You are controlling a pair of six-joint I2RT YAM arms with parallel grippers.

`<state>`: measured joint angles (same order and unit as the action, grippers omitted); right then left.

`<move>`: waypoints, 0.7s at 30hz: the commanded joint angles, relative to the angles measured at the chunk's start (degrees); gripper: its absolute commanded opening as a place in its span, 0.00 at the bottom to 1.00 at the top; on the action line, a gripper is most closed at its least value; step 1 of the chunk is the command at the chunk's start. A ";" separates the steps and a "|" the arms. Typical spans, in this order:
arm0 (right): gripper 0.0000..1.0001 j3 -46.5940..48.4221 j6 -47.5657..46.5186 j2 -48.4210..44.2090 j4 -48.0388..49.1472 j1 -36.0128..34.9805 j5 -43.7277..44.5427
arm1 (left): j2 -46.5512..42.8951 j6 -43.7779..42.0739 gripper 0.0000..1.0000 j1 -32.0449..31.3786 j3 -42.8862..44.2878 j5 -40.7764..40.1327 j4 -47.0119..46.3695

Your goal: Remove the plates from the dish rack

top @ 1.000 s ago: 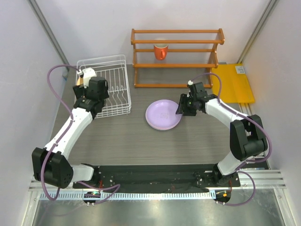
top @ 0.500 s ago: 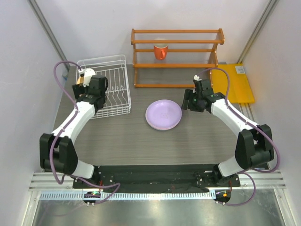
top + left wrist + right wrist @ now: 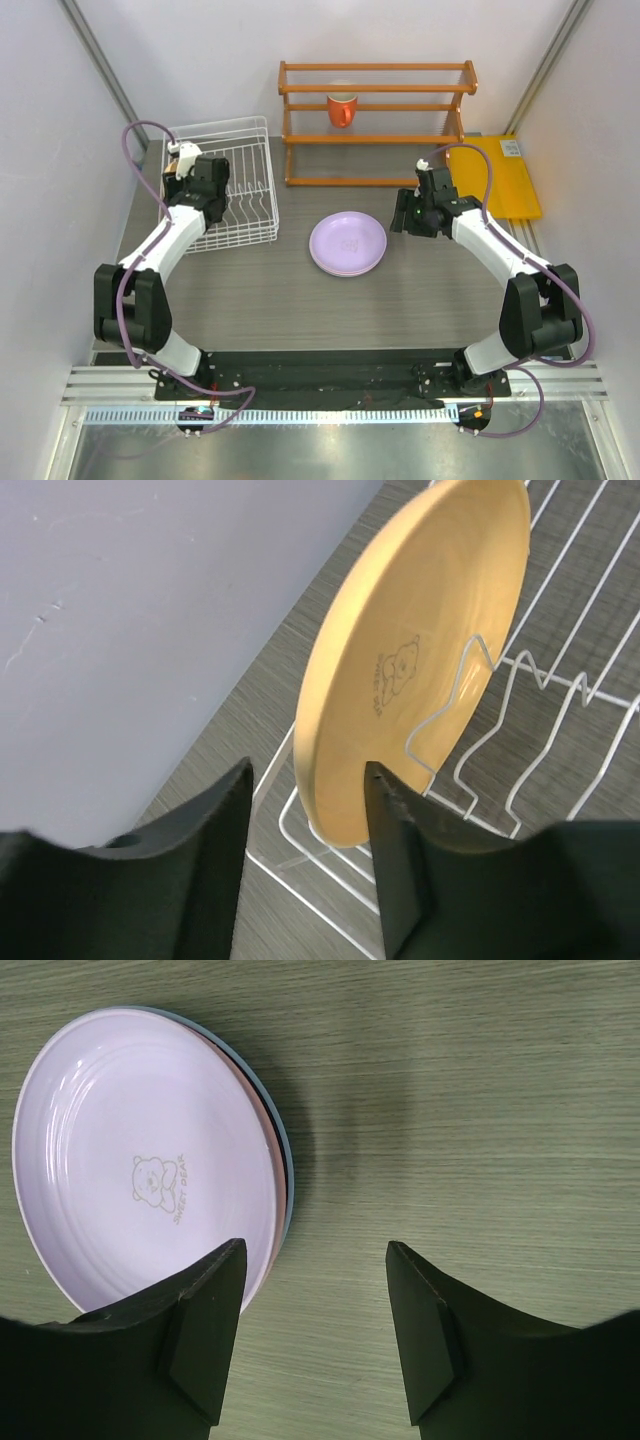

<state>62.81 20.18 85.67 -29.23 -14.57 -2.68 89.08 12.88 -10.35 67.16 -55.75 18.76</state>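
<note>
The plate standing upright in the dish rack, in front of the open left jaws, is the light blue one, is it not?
Not quite: the left wrist view shows that plate is orange-yellow. It does stand upright in the dish rack, in front of the open left jaws.

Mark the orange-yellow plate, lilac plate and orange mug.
orange-yellow plate [image 3: 420,650]: left wrist view, its face
lilac plate [image 3: 140,1150]: right wrist view, its centre
orange mug [image 3: 342,108]: top external view, its body

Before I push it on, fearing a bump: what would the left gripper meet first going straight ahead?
Likely the yellow plate, standing in the rack just ahead of the open left gripper; depth is unclear.
</note>
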 commanded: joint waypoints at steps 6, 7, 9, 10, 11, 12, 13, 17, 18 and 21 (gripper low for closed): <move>0.63 0.21 -1.38 -0.15 -0.21 1.03 -0.57 | 0.04 0.39 0.33 2.61 2.01 -2.61 -1.89; 0.63 0.21 -1.46 -0.15 -0.21 1.12 -0.57 | 0.13 0.39 0.33 2.79 2.01 -2.35 -1.80; 0.63 0.12 -1.55 -0.24 -0.30 1.30 -0.57 | 0.48 0.39 0.34 3.14 2.10 -2.26 -2.07; 0.63 0.04 -1.55 -0.33 -0.21 1.38 -0.66 | 0.83 0.39 0.36 3.14 2.36 -2.26 -1.98; 0.63 -0.14 -1.55 -0.33 -0.21 1.38 -0.58 | 1.27 0.39 0.38 3.32 2.45 -2.17 -1.98; 0.63 -0.14 -1.55 -0.41 -0.21 1.47 -0.75 | 1.53 0.30 0.37 3.41 2.63 -1.91 -2.06; 0.63 -0.23 -1.55 -0.33 -0.21 1.47 -0.75 | 1.80 0.39 0.38 3.41 2.80 -1.65 -2.06; 0.63 -0.40 -1.64 -0.41 -0.21 1.65 -0.75 | 3.56 0.65 0.32 3.93 3.33 -1.30 -1.72; 0.63 -0.32 -1.64 -0.41 -0.21 1.65 -0.84 | 3.99 0.74 0.25 3.93 3.42 -1.12 -1.80; 0.63 -0.40 -1.73 -0.41 -0.21 1.91 -0.84 | 4.26 0.83 0.06 3.93 3.86 -0.94 -1.10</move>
<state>62.61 19.51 85.91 -29.26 -13.23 -2.94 93.30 13.06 -6.81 68.31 -55.99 18.74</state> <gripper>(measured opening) 0.635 0.140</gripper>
